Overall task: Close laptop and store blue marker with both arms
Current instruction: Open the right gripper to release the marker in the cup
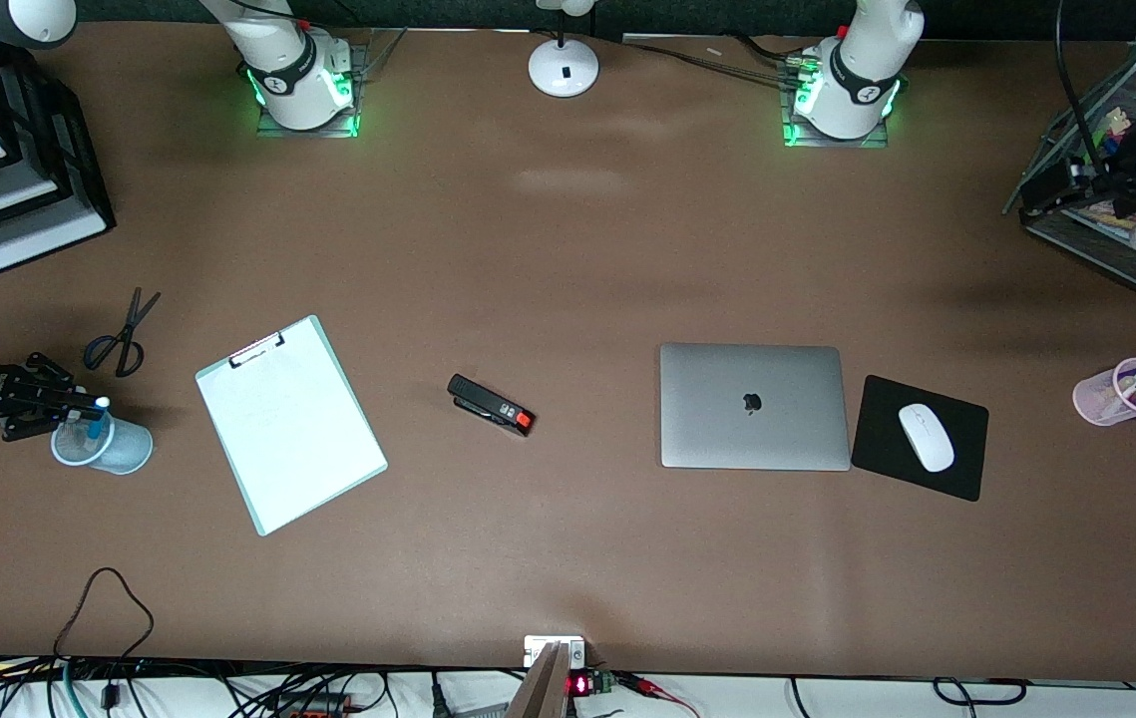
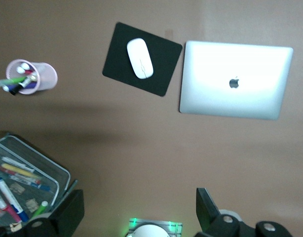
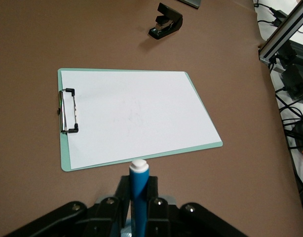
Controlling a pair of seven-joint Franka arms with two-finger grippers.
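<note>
The laptop [image 1: 753, 406] lies closed on the table, silver lid with the apple logo up; it also shows in the left wrist view [image 2: 235, 81]. My right gripper [image 1: 79, 404] is at the right arm's end of the table, shut on the blue marker [image 1: 99, 416]. It holds the marker upright, white end up, with the lower end down in a light-blue mesh cup [image 1: 124, 454]. In the right wrist view the marker [image 3: 139, 180] stands between the shut fingers of the right gripper [image 3: 137, 193]. My left gripper [image 1: 1046, 189] is raised beside the mesh organizer, open and empty [image 2: 139, 210].
A white clipboard [image 1: 288, 424] and black stapler [image 1: 491, 404] lie between cup and laptop, and scissors lie near the cup. A white mouse [image 1: 926, 437] on a black pad [image 1: 961, 474] sits beside the laptop. A pink pen cup [image 1: 1121, 394], mesh organizer [image 1: 1106, 234] and lamp base [image 1: 564, 68] stand around.
</note>
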